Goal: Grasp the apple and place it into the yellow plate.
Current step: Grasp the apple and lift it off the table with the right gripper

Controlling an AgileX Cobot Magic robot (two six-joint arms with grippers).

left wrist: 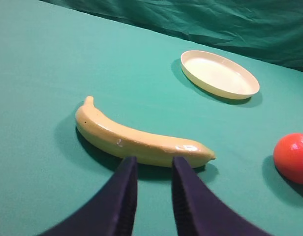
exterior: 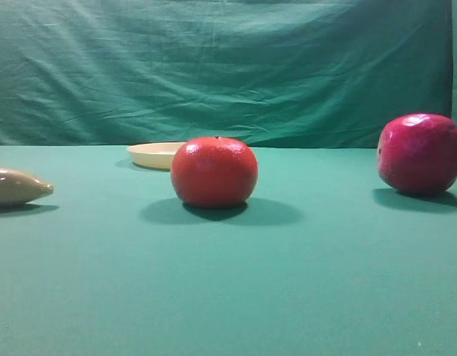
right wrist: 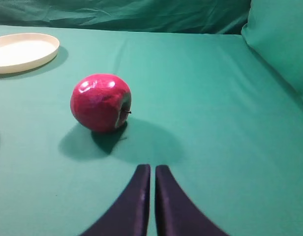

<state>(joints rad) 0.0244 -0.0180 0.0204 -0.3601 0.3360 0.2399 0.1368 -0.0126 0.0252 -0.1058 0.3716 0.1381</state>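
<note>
Nothing is grasped yet: the right gripper (right wrist: 150, 169), jaws pressed together, must spread before reaching the apple (right wrist: 101, 102) near the desk's right edge.

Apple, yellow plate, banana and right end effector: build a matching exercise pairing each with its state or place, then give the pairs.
Column one:
1. apple
2. yellow plate
3. banana
4. right end effector

Column two:
A. fingers shut together, gripping nothing
B. lying on the cloth just beyond the left end effector
C. empty, at the back of the table
D. on the cloth, stem turned sideways, untouched

Pairs: 1-D, 2-C, 3-B, 4-A
</note>
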